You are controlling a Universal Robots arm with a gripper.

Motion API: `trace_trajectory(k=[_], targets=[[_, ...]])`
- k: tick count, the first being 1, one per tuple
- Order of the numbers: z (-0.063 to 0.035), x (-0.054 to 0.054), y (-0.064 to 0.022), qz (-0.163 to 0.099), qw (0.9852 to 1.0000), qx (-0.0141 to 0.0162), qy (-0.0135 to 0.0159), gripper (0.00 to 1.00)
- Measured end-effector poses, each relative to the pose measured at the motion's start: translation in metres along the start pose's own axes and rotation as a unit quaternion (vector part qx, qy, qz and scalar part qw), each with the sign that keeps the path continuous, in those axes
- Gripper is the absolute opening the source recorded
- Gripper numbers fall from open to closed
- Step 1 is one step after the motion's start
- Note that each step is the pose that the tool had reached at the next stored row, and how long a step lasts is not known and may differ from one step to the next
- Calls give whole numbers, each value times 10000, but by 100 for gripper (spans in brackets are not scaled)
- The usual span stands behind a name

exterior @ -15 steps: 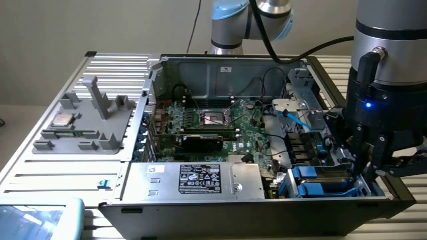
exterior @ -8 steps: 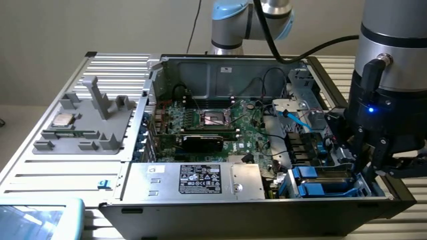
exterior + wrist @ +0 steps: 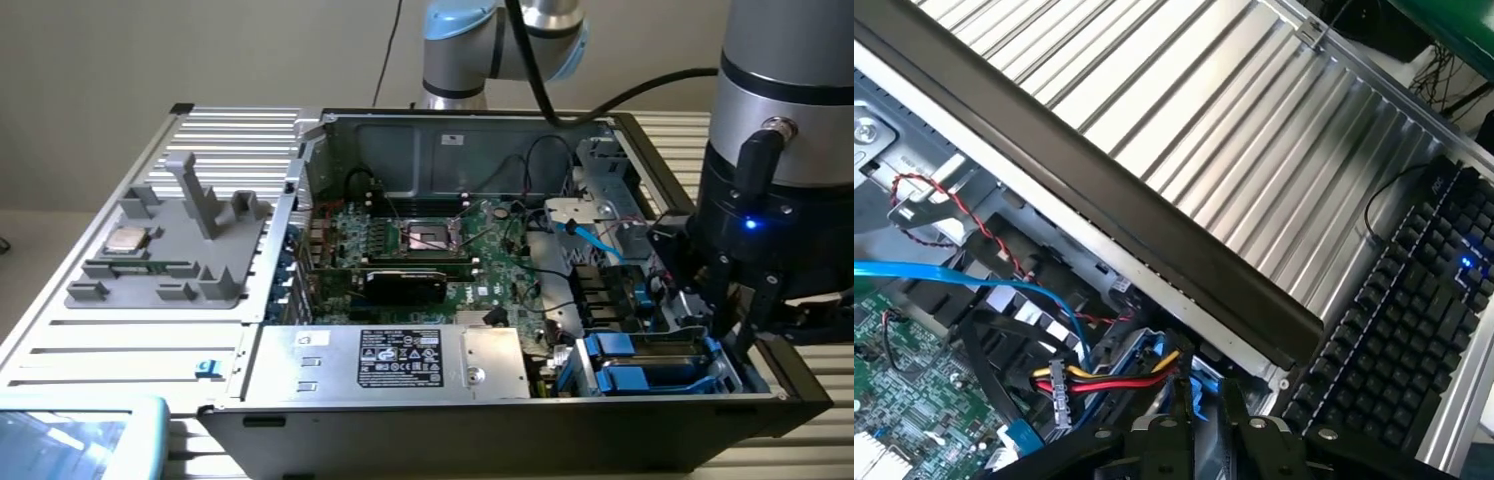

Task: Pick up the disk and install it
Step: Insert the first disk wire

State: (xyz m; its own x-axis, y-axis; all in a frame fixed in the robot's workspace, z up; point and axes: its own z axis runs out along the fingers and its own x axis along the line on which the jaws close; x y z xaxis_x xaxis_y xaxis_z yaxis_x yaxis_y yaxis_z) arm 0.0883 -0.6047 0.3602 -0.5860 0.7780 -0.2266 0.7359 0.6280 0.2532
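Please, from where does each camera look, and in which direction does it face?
Exterior view: off the arm, raised, looking down into the open case; the arm and hand stand at the exterior view's right.
Wrist view: on the wrist, looking down past the hand at a blue cable, the case wall, table and keyboard.
Shared: hand, case, blue cable, table.

On the table point(image 3: 80, 340), a fixture point(image 3: 214, 275) lies to the exterior view's left of the computer case point(image 3: 534, 430).
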Motion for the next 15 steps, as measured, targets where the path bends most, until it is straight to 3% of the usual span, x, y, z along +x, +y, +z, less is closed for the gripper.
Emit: trace_trajectory(k=[5, 8, 10, 15], targets=[[-6, -18, -40, -204, 9998, -52, 53, 26], [-9, -37, -71, -294, 9995, -77, 75, 39], [-10, -46, -83, -376, 9992, -97, 97, 39], [3, -43, -88, -767, 9967, -192, 202, 39]])
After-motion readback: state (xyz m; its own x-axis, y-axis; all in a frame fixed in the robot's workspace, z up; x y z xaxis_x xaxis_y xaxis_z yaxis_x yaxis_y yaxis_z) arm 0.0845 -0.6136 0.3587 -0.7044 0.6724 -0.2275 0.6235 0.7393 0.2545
